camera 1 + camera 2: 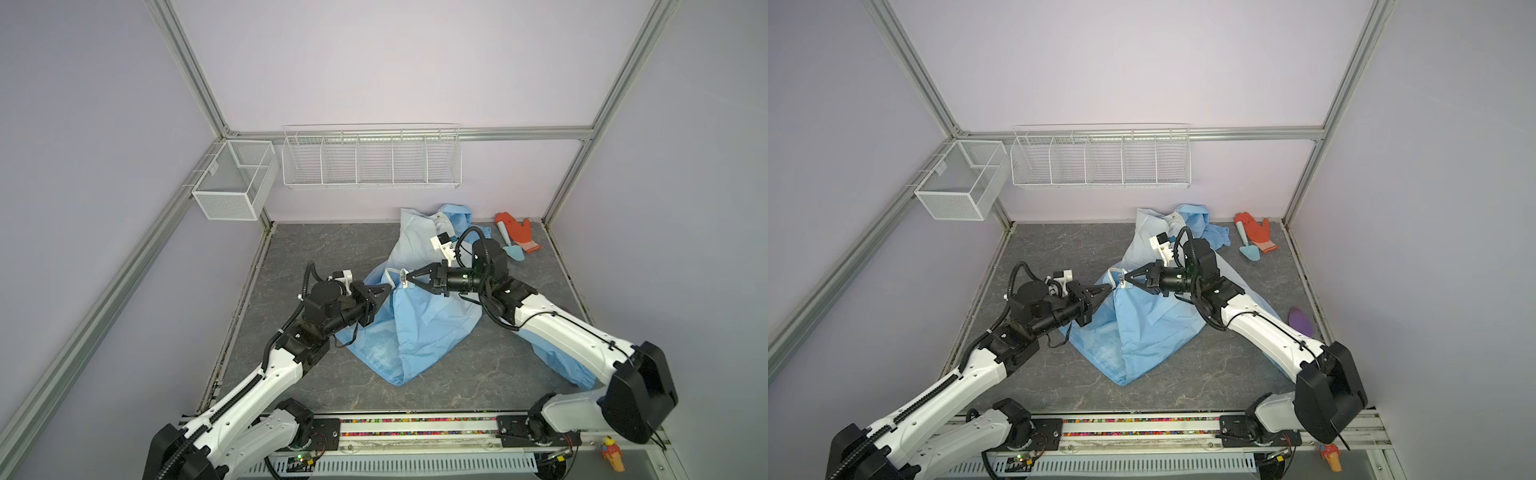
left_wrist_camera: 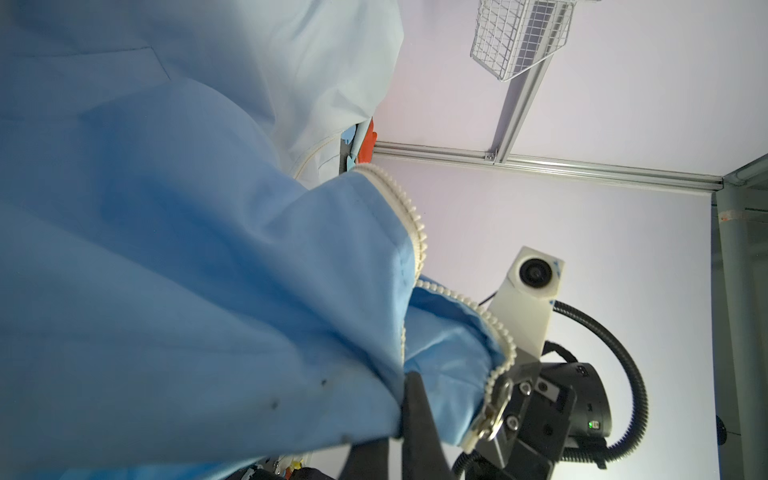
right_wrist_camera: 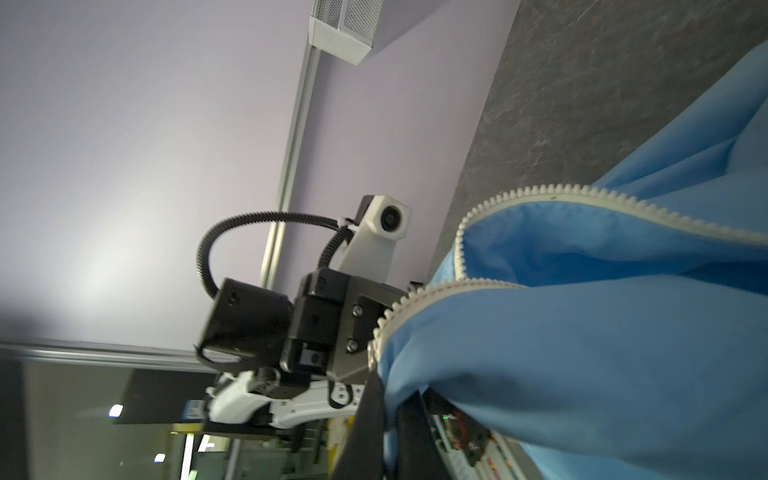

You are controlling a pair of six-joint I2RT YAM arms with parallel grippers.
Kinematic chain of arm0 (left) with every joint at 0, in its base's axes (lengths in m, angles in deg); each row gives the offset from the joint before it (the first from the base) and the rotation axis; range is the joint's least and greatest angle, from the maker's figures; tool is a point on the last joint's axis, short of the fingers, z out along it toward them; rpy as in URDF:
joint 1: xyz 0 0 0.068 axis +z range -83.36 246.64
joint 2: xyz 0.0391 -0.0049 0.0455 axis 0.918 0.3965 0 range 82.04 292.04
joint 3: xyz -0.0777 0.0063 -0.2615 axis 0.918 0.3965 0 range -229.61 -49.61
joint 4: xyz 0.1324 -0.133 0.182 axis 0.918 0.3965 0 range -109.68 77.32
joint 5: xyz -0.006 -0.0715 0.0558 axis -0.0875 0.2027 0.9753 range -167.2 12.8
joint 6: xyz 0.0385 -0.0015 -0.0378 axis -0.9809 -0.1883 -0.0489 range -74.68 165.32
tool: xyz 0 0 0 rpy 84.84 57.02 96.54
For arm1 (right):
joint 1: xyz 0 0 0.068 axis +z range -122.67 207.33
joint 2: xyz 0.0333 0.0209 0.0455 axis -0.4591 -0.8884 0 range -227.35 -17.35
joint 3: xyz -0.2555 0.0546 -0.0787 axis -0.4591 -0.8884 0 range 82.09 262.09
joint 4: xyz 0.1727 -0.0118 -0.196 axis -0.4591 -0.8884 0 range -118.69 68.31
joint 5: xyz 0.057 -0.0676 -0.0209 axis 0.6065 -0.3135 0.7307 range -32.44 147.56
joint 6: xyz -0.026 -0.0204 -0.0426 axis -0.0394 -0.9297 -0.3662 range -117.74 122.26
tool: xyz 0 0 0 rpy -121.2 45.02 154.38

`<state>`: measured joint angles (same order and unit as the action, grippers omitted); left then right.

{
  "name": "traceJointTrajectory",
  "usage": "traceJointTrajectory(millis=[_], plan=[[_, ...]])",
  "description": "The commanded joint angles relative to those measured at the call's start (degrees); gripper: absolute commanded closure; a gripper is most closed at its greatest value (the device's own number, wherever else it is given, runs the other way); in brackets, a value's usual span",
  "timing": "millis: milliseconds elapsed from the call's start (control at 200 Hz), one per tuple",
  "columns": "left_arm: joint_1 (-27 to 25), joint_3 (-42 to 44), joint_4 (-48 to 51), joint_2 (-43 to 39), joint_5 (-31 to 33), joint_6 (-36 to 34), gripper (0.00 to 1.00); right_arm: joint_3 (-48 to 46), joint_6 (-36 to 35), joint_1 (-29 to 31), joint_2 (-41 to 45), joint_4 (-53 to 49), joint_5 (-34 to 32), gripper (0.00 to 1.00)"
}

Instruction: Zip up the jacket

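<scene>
the grey table (image 1: 299, 257) is walled on three sides. its left strip and the near band in front of the hem lie bare, and the right side is more crowded.

the jacket (image 1: 415, 324) (image 1: 1142, 328), one only, lies crumpled mid-table. its pale far end touches the back wall, its blue hem points toward the near edge, and one sleeve runs under the right arm toward the near right corner.

two baskets hang above the table: a wire rack (image 1: 370, 160) of five compartments on the back wall, and a mesh basket (image 1: 232, 183) in the left corner.

two grippers meet tip to tip over the jacket's raised front edge. the left gripper (image 1: 388, 289) is clenched on the blue cloth of the jacket. the right gripper (image 1: 409, 279) is clenched on the jacket at the zipper end.

one orange glove (image 1: 521, 232) and one pale blue trowel (image 1: 513, 251) lie touching at the far right, apart from the jacket.

one purple thing (image 1: 1301, 321) by the right wall shows in a top view only.

the wrist views alone show the white zipper (image 2: 415, 224), its two rows of teeth parted in a loop. the left wrist view shows the single metal slider (image 2: 496, 399) at the right gripper's tips. the right wrist view shows cloth between that gripper's black fingers (image 3: 365, 415).
</scene>
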<state>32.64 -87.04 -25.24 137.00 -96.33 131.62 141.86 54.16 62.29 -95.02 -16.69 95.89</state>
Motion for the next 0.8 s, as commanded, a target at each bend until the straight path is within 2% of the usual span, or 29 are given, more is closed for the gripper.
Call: traceJointTrajectory(millis=[0, 75, 205, 320, 395, 465, 570, 665, 795], plan=[[0.7, 1.3, -4.0, -0.3, -0.9, -1.0, 1.00, -2.8, -15.9, -2.6, -1.6, -8.7, -5.7, 0.94], [0.8, 1.0, -4.5, 0.4, -1.5, -1.1, 1.00, -4.0, -12.1, -2.4, -1.5, -1.0, -5.2, 0.94], [0.9, -0.6, -4.9, 1.1, -1.9, -2.4, 1.00, -2.2, -12.5, -0.9, -0.5, 4.4, -5.7, 0.94], [1.0, -1.2, -5.6, 0.9, -2.5, -3.4, 1.00, -0.1, -12.7, -0.3, 4.8, 14.4, -1.4, 0.94], [1.3, -0.9, -5.3, 0.0, -2.4, -4.4, 1.00, 0.4, -20.7, 1.4, 11.7, 10.1, -6.0, 0.94], [1.9, 0.1, -6.7, -0.5, -1.8, -4.6, 1.00, -3.0, -27.2, 1.3, 13.3, 3.9, -10.5, 0.94], [2.4, 1.3, -10.5, 1.1, -2.5, -3.7, 1.00, -7.1, -25.2, -1.7, 7.4, 5.3, -16.4, 0.94], [2.4, -0.4, -11.2, 3.4, -4.0, -4.2, 1.00, -2.6, -24.9, -1.8, 2.8, 6.1, -15.3, 0.94], [2.4, -3.6, -10.9, 5.3, -4.7, -5.8, 1.00, -0.3, -28.7, -0.6, 3.5, 8.3, -17.4, 0.94]])
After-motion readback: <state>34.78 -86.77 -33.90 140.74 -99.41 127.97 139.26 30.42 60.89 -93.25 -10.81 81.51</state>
